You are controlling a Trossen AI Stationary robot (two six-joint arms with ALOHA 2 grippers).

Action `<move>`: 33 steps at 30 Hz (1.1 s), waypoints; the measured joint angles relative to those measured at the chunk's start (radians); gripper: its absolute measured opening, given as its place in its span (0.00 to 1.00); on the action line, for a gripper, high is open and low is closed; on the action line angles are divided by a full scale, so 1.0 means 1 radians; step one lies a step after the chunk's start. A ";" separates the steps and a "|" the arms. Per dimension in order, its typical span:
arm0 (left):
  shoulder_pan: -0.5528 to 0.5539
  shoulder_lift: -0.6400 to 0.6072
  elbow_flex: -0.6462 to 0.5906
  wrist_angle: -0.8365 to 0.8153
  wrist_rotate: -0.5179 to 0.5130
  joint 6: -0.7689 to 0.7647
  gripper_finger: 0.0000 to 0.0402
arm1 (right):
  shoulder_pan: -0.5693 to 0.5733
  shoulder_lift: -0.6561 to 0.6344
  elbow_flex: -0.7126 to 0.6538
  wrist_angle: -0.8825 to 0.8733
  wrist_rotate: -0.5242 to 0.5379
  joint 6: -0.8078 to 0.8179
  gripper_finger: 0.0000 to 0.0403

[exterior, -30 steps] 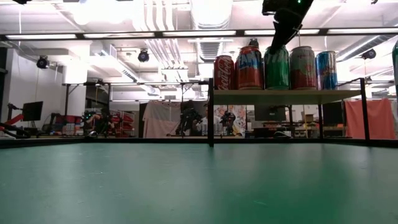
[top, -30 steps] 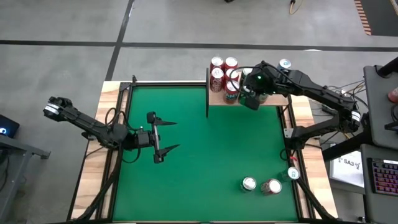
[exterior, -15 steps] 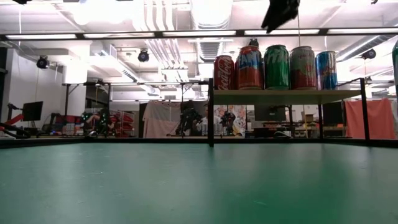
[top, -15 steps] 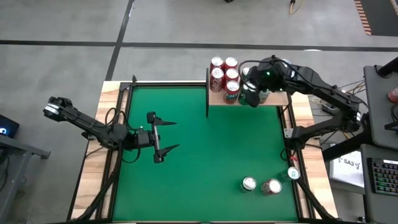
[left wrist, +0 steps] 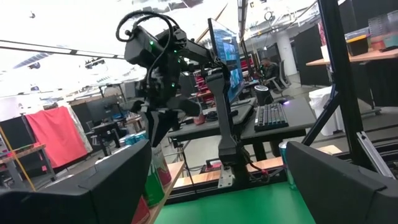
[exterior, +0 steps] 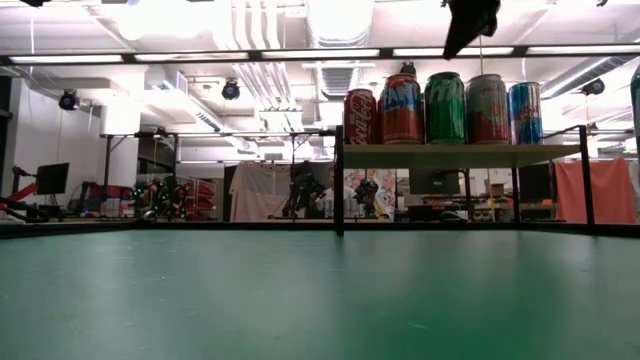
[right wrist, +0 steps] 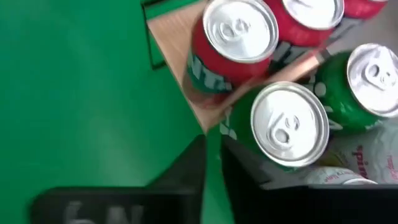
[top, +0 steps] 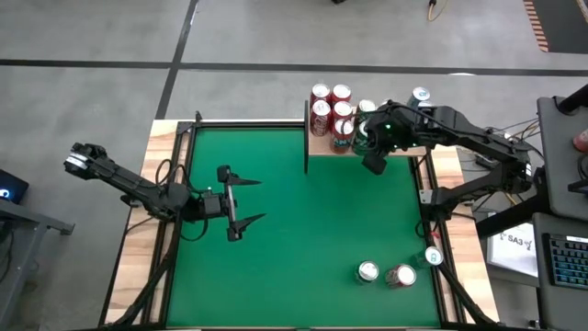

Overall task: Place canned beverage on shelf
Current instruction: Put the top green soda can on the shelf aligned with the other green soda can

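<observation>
High view: three silver-topped cans [top: 368,271] stand at the green bench's near right, well apart from the light-wood shelf [top: 321,144]; the closed, empty right claw [top: 375,164] hovers nearer them than the open left claw [top: 246,201].

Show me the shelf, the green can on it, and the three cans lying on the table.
shelf [exterior: 460,155]: low view, front edge of the board.
green can [exterior: 445,108]: low view, its side.
three cans [top: 385,273]: high view, between their tops.
</observation>
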 joint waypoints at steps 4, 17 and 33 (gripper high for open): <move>0.000 0.000 0.000 -0.004 0.000 0.000 0.88 | 0.000 0.002 -0.024 0.002 0.023 -0.005 0.04; 0.000 0.000 0.000 -0.006 0.000 0.000 0.88 | -0.004 0.013 -0.060 -0.001 0.118 -0.035 0.02; 0.000 0.000 -0.001 -0.005 0.000 0.000 0.88 | -0.005 0.013 -0.067 0.003 0.181 -0.062 0.02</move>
